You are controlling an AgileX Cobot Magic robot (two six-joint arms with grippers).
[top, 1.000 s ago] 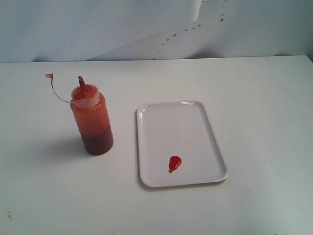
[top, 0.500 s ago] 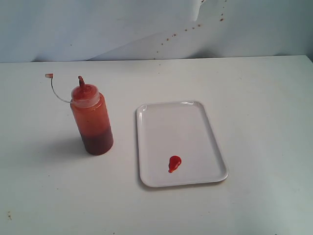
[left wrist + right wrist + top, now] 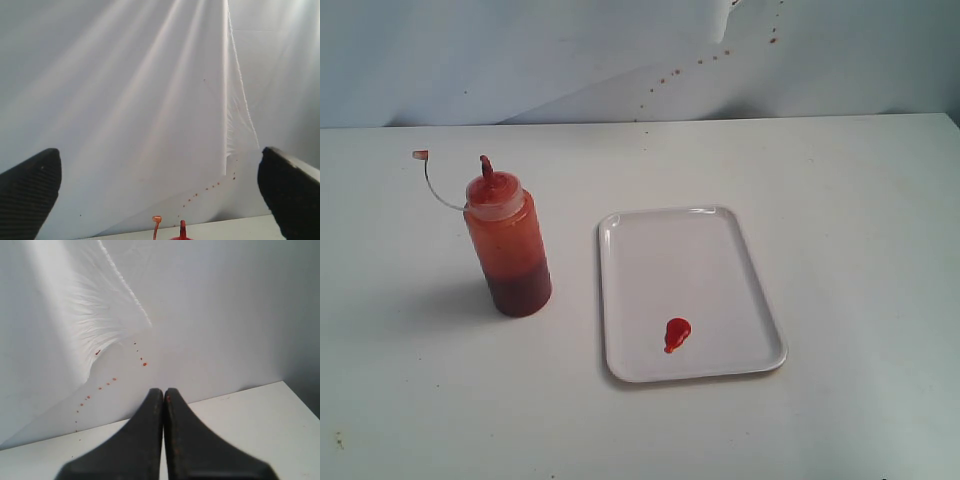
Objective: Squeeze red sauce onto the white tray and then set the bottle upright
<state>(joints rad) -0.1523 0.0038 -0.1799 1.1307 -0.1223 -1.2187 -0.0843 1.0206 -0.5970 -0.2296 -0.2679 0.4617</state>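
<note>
The bottle [image 3: 508, 242] stands upright on the table, left of the white tray [image 3: 710, 250]; its small cap [image 3: 420, 155] dangles on a thin tether. A teardrop blob of red sauce [image 3: 676, 333] lies near the tray's front edge. No arm shows in the exterior view. In the left wrist view my left gripper [image 3: 160, 192] is open, fingers wide apart, with only the bottle's nozzle tip [image 3: 182, 230] and cap [image 3: 156, 219] low between them, some way off. My right gripper [image 3: 163, 392] is shut on nothing, facing the backdrop.
A white cloth backdrop [image 3: 570, 60] with small red splatter spots [image 3: 670, 78] hangs behind the table [image 3: 860, 200]. The table's right edge shows in the right wrist view.
</note>
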